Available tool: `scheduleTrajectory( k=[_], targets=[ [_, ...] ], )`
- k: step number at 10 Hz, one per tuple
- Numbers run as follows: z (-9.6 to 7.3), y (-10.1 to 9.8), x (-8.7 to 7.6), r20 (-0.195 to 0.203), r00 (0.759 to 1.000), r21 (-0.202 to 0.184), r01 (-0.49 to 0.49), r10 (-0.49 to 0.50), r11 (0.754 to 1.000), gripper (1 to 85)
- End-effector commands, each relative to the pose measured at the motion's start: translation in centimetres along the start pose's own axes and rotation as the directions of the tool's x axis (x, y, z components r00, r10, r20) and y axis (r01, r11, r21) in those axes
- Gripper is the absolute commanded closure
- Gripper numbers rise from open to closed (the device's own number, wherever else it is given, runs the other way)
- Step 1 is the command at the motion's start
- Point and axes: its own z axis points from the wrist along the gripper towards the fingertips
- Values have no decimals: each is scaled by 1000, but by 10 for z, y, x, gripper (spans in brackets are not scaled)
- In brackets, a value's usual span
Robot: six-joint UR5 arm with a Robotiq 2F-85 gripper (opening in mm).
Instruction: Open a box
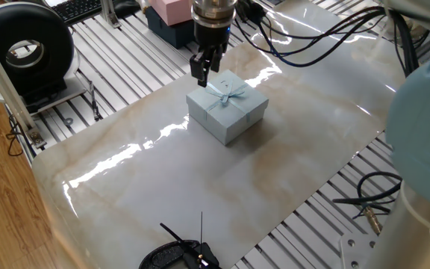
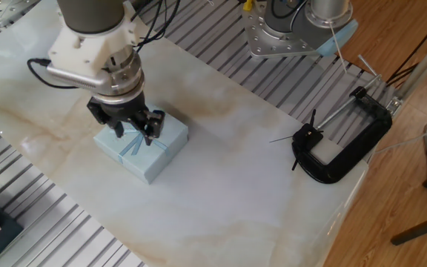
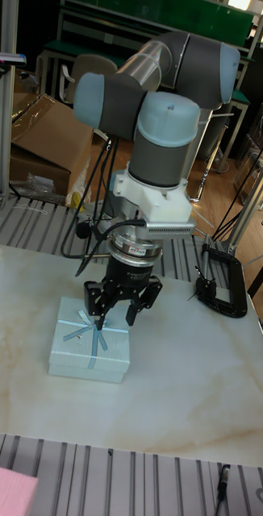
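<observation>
In the tall fixed view, nearest the camera, a pink corner (image 3: 6, 492) shows at the bottom left on the ribbed metal frame, and just beyond it lies the marbled worktop (image 3: 188, 387). On that worktop sits the box (image 3: 89, 350), pale blue, lid on and ribbon bow tied, at the left side of the sheet. The gripper (image 3: 114, 310) hangs over the box's upper right corner, its dark fingers spread apart and holding nothing; this view shows the gap between them plainly, while one fixed view shows only a narrow dark tip at the box's far edge (image 1: 201, 69). The other fixed view shows the gripper (image 2: 128, 127) low over the lid, fingers either side of the bow; whether they touch the lid cannot be told. That view also shows how the black C-clamp (image 2: 342, 145) lies well apart from the box, at the worktop's edge. One fixed view shows the pink box (image 1: 172, 10) on its dark base behind the arm, and a black reel (image 1: 25, 51) far left.
</observation>
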Motion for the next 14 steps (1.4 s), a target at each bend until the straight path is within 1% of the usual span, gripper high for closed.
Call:
scheduleTrajectory(
  k=[1,2,3,4,5,6,7,8,9,10,11,12,13,14],
  targets=[
    [13,-17,5,15,998,12,64,-64,998,270],
    [17,-16,11,19,997,3,79,-79,997,263],
    [17,-14,8,32,995,-2,94,-94,996,250],
    [16,-4,3,56,995,-41,91,-88,995,250],
    [16,-5,1,63,990,-34,130,-128,991,253],
    [19,-8,1,58,973,-9,224,-223,975,267],
    [19,-28,14,-4,922,50,387,-387,921,267],
    [12,-55,29,-105,839,102,544,-534,833,267],
    [5,-60,46,-166,795,85,601,-583,795,267],
    [0,-57,52,-171,797,76,596,-579,799,267],
    [3,-36,51,-117,834,19,545,-540,838,277],
    [4,-21,49,-80,848,-23,524,-524,851,280],
    [5,-19,48,-76,845,-29,529,-530,848,293],
    [8,-18,53,-87,839,-35,536,-537,843,300]
  ],
)
